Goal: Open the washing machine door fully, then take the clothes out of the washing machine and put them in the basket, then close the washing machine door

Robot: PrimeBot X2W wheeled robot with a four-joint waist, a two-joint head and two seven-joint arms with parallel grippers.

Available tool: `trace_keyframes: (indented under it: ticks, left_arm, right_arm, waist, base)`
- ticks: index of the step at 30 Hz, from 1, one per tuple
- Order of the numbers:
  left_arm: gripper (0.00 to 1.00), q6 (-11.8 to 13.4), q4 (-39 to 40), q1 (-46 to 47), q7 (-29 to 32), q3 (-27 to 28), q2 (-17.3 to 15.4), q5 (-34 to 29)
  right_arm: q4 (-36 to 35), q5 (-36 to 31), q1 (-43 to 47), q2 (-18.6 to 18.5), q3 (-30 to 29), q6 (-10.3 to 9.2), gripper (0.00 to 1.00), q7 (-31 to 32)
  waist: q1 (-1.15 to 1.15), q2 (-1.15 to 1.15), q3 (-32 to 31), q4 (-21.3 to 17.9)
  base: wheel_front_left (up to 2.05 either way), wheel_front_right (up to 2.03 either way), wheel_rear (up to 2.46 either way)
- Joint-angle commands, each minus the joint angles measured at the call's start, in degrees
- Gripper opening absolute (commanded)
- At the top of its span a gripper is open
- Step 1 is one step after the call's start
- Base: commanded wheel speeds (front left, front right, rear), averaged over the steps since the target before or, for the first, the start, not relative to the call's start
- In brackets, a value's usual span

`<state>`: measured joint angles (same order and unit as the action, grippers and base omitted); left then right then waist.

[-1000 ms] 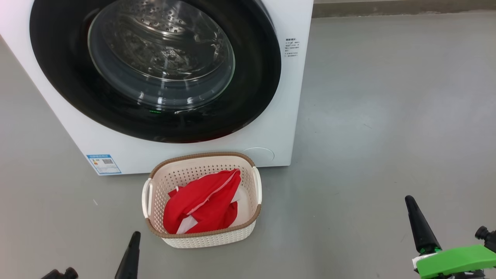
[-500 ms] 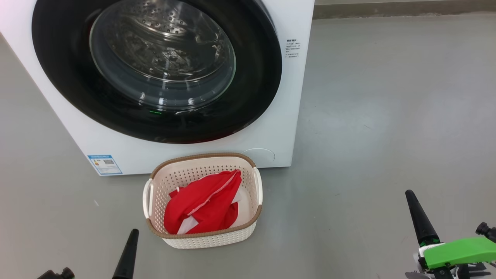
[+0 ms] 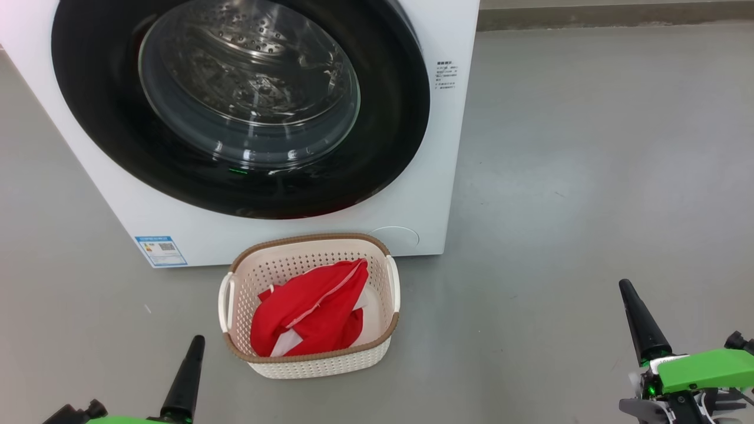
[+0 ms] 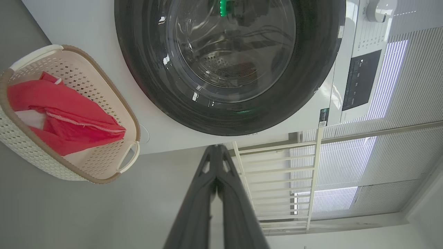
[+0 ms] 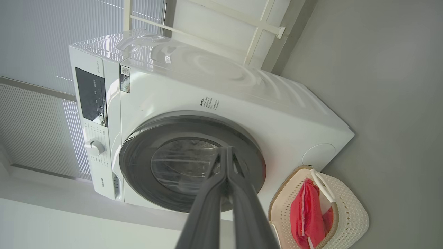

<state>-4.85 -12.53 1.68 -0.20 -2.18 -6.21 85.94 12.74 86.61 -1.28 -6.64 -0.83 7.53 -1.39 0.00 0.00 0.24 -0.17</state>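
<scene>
Basket (image 3: 312,365) between left pincer (image 3: 197,341) and right pincer (image 3: 624,286)

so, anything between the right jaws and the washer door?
Nothing visible. The basket, with the clothes in it, sits on the floor in front of the washing machine, below the washing machine door and off to the left of the right jaws.

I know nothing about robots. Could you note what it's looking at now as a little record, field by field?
Machine: big white box-shaped front-loading washing machine, on grey floor
Door: large round black-rimmed glass washing machine door, shut
Basket: small cream perforated plastic basket with brown rim, on floor before the machine
Clothes: bright red fabric clothes with white parts, inside basket
Left arm: left gripper, fingers together, empty
Right arm: right gripper, fingers together, empty
</scene>
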Motion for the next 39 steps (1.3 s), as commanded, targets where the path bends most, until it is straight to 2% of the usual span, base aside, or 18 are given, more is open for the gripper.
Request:
trace_keyframes:
  ticks: [1,15,39]
  left_arm:
    - [0.00,-1.0,0.7,2.8,0.5,2.1,-0.8,2.1]
    - [0.00,-2.4,-1.2,4.6,2.3,3.2,-0.7,10.8]
    - [0.00,-2.5,-1.3,4.6,2.6,3.6,-0.5,10.6]
  right_arm:
    - [-1.0,2.3,-2.9,-1.1,1.3,-0.02,0.00,0.5]
    - [1.0,11.8,-4.9,-1.7,1.7,-0.04,0.00,2.0]
    - [1.1,11.5,-5.0,-1.4,1.3,-0.04,0.00,2.3]
  waist:
    - [0.00,0.00,0.0,0.0]
    - [0.00,0.00,-0.2,0.2]
    - [0.00,0.00,-0.2,0.2]
  base:
    - [0.00,0.00,0.00]
    - [0.00,0.00,0.00]
    - [0.00,0.00,0.00]
